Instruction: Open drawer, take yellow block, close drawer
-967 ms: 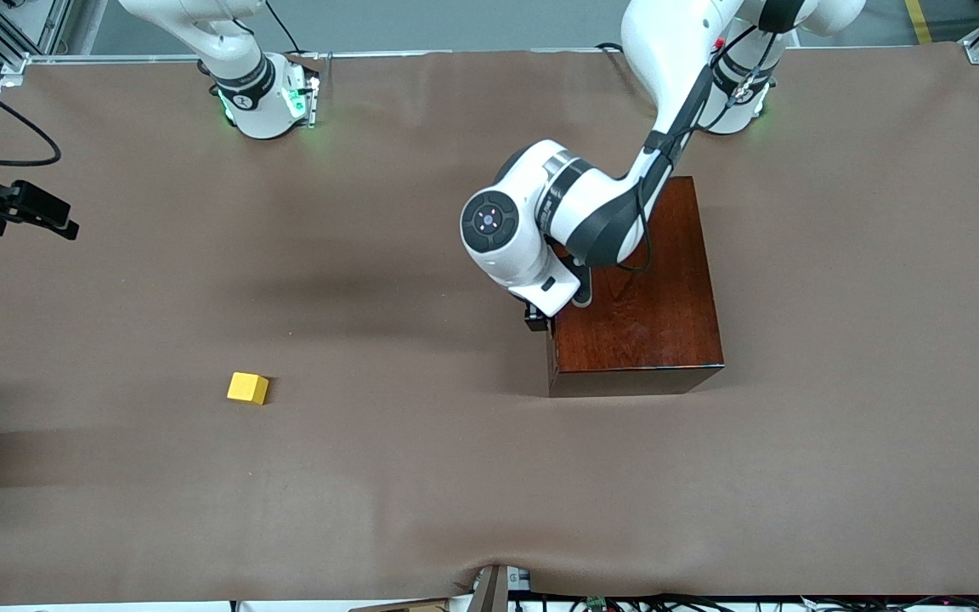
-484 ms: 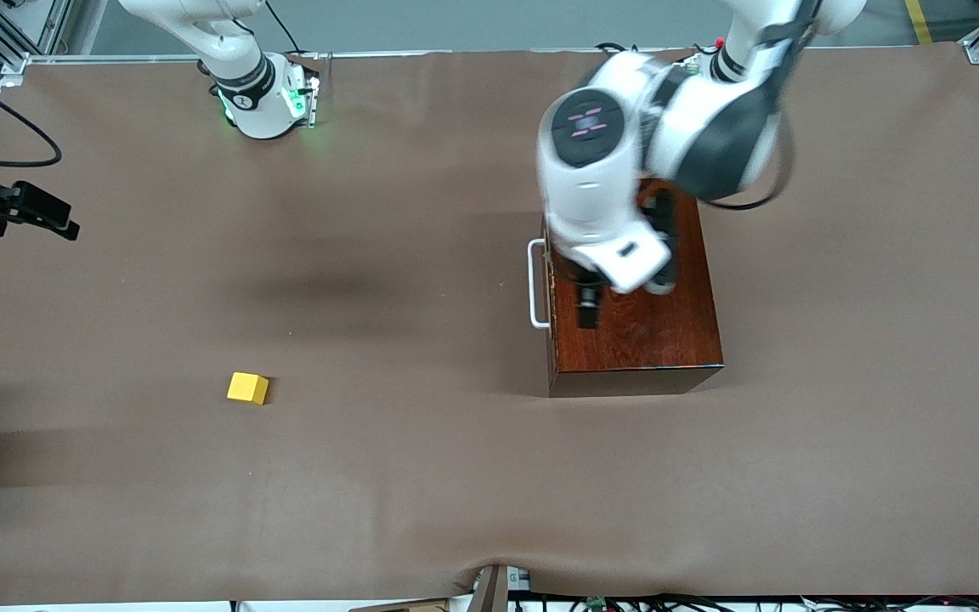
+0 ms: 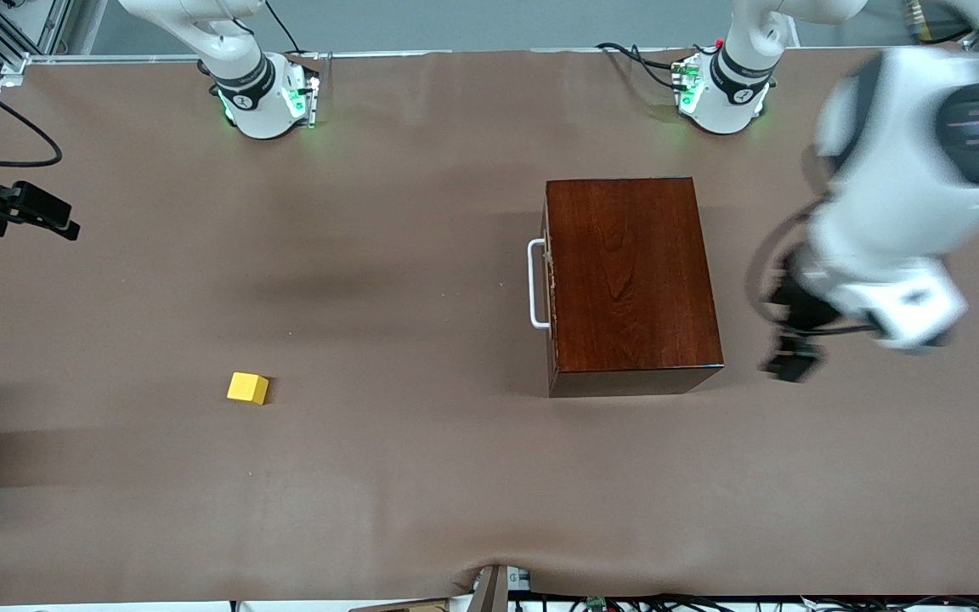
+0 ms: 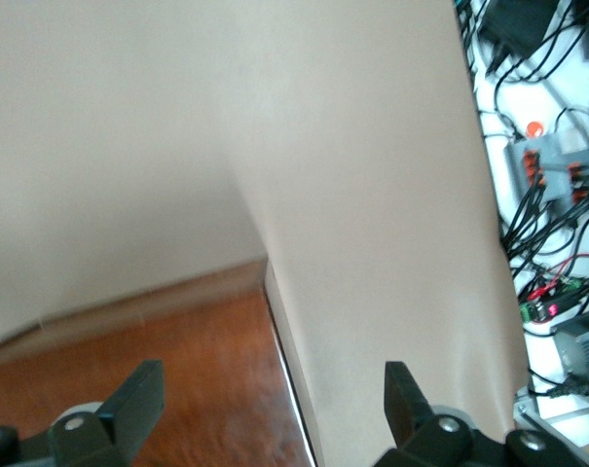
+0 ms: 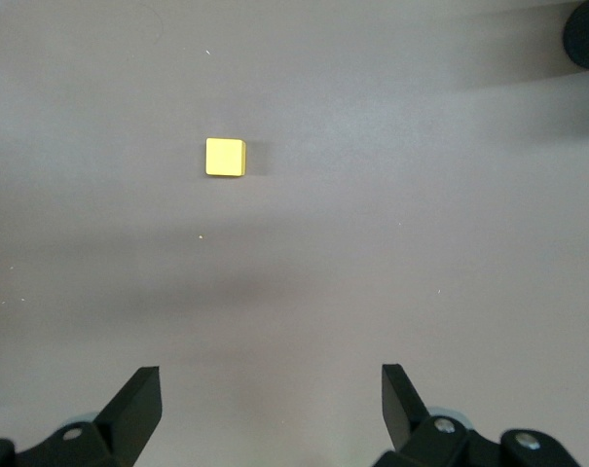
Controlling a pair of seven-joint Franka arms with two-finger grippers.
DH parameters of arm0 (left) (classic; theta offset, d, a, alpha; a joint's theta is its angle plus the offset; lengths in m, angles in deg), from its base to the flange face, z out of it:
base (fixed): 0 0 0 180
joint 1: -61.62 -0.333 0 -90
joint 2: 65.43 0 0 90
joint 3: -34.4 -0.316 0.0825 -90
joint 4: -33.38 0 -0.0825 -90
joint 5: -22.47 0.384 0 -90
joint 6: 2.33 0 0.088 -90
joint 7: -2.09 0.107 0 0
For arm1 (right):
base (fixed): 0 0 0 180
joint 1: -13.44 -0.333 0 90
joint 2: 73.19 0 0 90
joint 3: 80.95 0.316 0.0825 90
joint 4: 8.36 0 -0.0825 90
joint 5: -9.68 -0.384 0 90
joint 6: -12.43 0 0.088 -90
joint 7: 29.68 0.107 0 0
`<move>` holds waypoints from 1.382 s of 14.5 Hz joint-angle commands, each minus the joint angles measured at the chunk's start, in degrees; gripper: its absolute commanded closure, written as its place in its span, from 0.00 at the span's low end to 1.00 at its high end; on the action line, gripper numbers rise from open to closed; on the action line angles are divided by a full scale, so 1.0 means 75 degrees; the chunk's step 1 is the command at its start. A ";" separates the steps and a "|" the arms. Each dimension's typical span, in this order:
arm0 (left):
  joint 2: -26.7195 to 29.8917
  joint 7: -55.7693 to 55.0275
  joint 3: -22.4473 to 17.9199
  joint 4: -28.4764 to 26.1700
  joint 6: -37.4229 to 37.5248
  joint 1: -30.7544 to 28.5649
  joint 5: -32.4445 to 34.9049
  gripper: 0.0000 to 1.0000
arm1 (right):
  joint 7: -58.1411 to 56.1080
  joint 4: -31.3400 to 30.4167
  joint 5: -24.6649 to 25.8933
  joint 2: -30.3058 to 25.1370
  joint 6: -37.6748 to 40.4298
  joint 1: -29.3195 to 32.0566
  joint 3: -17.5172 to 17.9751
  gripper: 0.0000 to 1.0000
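The mahogany box [image 3: 630, 272] stands mid-table with its drawer pushed in; the white U-shaped handle [image 3: 535, 284] on the drawer front faces the right arm's end. The yellow block [image 3: 247, 388] lies on the brown table cover, nearer the front camera, toward the right arm's end. My left gripper [image 3: 785, 355] is open and empty, in the air beside the box toward the left arm's end; the left wrist view shows it [image 4: 273, 379] over the box's top edge [image 4: 177, 370]. My right gripper [image 5: 271, 379] is open and empty, high above the table, with the block [image 5: 225, 157] below it.
My black right gripper [image 3: 14, 208] juts over the table edge at the right arm's end. Cables and electronics [image 4: 552, 185] lie off the table's front edge. A dark round object [image 5: 586, 34] shows at the corner of the right wrist view.
My left arm has lifted from the drawer front, passed over the box and swung out toward its own end of the table. The handle has come into view. The block has not moved.
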 commanded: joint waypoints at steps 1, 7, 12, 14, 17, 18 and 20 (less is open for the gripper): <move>0.1124 0.1624 0.0112 -0.1095 -0.0075 -0.0845 -0.0349 0.00 | 0.0129 0.0077 0.0061 0.0011 0.0061 -0.0030 -0.0002 0.00; 0.2485 0.6135 0.0088 -0.2281 0.0205 -0.1586 -0.0420 0.00 | 0.0129 0.0077 0.0061 0.0023 0.0061 -0.0030 -0.0002 0.00; 0.2767 0.9043 0.0682 -0.2270 0.1001 -0.2216 -0.0397 0.00 | 0.0129 0.0077 0.0061 0.0011 0.0061 -0.0030 0.0009 0.00; 0.2826 0.9784 0.1316 -0.2270 0.1341 -0.2663 -0.0315 0.00 | 0.0129 0.0077 0.0050 0.0023 0.0050 -0.0030 -0.0002 0.00; 0.2826 1.0873 0.1669 -0.2270 0.1729 -0.2688 0.0023 0.00 | 0.0129 0.0077 0.0061 0.0023 0.0061 -0.0042 -0.0002 0.00; 0.2792 1.1225 0.1833 -0.2282 0.1765 -0.2723 0.0292 0.00 | 0.0129 0.0077 0.0061 0.0023 0.0061 -0.0042 0.0009 0.00; 0.2815 1.1486 0.1986 -0.2317 0.1835 -0.2723 0.0447 0.00 | 0.0129 0.0077 0.0061 0.0023 0.0061 -0.0054 0.0009 0.00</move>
